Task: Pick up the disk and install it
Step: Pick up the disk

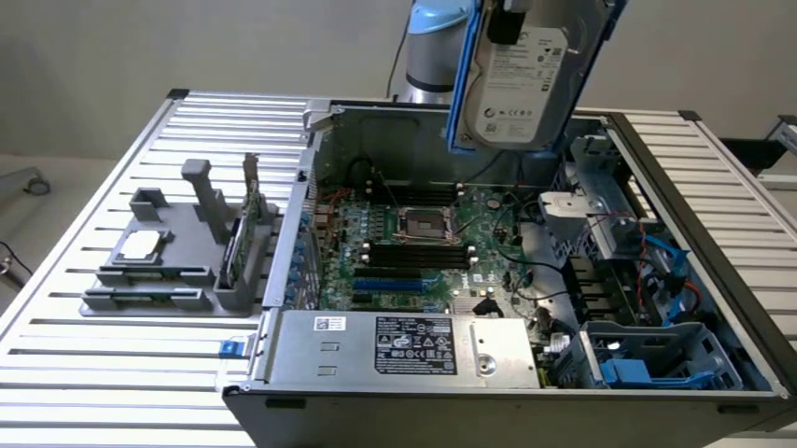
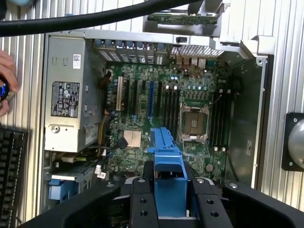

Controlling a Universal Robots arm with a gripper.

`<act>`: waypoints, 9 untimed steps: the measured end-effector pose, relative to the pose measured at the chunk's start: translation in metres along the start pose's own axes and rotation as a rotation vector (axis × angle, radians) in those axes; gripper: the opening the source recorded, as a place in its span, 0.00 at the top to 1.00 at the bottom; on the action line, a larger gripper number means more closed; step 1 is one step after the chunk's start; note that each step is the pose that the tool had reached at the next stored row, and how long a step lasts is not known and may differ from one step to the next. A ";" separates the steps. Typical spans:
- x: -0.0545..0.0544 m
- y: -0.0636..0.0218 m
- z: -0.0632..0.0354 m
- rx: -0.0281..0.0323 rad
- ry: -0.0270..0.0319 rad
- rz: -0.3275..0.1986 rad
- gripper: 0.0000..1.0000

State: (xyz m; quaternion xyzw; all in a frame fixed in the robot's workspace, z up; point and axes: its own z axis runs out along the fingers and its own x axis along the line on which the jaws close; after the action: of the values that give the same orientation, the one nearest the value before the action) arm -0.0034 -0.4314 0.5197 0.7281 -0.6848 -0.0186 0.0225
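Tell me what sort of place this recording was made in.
Probably a robotics lab or workshop bench for computer assembly. An open computer case lies on a slatted metal table, a robot arm holds the disk above it, and a grey parts stand sits beside the case.

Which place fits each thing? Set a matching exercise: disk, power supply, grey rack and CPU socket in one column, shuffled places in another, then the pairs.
1 disk
2 power supply
3 grey rack
4 CPU socket

a on the table, exterior view's left of the case
b middle of the motherboard
c held in the hand above the open case
d inside the case, against its wall nearest the exterior camera

Pairs: 1-c, 2-d, 3-a, 4-b
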 end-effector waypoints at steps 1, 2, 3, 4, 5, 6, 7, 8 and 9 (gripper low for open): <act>0.004 -0.0005 0.0000 0.0000 0.0000 0.000 0.67; 0.008 -0.0010 0.0000 0.0000 0.0000 0.000 0.67; 0.012 -0.0015 0.0000 0.0000 -0.0001 0.000 0.67; 0.016 -0.0022 0.0001 0.0000 -0.0001 0.000 0.67; 0.019 -0.0029 0.0001 0.0000 -0.0002 0.000 0.67; 0.023 -0.0036 0.0001 0.0000 -0.0003 0.000 0.67; 0.027 -0.0044 0.0001 0.0000 -0.0002 0.000 0.67; 0.031 -0.0053 0.0001 0.0000 -0.0003 0.000 0.67; 0.035 -0.0062 0.0001 0.0000 -0.0004 0.000 0.67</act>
State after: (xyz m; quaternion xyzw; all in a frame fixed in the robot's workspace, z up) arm 0.0049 -0.4659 0.5193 0.7281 -0.6849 -0.0187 0.0224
